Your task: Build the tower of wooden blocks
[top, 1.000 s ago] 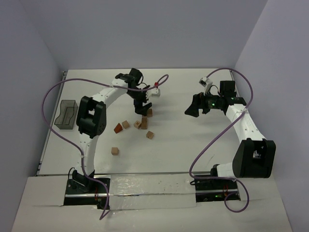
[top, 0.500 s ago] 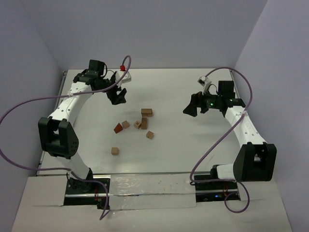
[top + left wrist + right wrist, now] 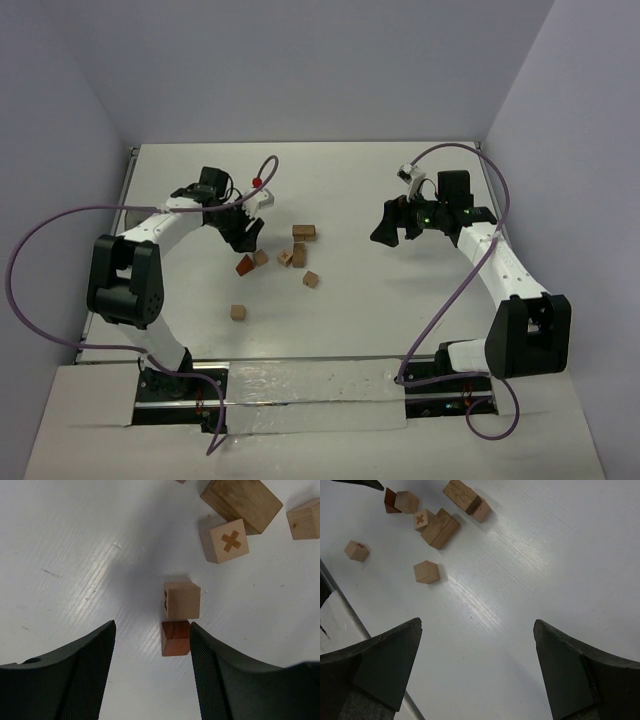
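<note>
Wood blocks (image 3: 298, 256) for the tower lay loose on the white desk (image 3: 400, 320), though one rested on another. Most sat in a small cluster about the middle of the desk, somewhat nearer the left edge than the right. At the cluster's left end the reddish-brown wedge (image 3: 175, 638) lay touching, or all but touching, a plain tan cube (image 3: 182, 600). Just past them a cube marked with a cross (image 3: 224, 541) sat beside a larger, darker block (image 3: 241, 502). A longer piece (image 3: 304, 232) lay on the far side of the cluster and one cube (image 3: 311, 279) on its near side. A lone cube (image 3: 237, 312) sat apart, closer to the near and left edges.

The left end effector (image 3: 245, 232) hung over the cluster's left end with its fingers (image 3: 82, 672) spread and nothing gripped. In its wrist view the wedge sat at the mouth of the gap, just beside one finger. Whether that finger touched the wedge, or the tips touched the desk, could not be told.

The right end effector (image 3: 386, 228) was toward the right edge, well apart from the blocks. Its fingers (image 3: 375, 667) were wide open and empty, with bare desk between them and the cluster at the upper left of its wrist view.
</note>
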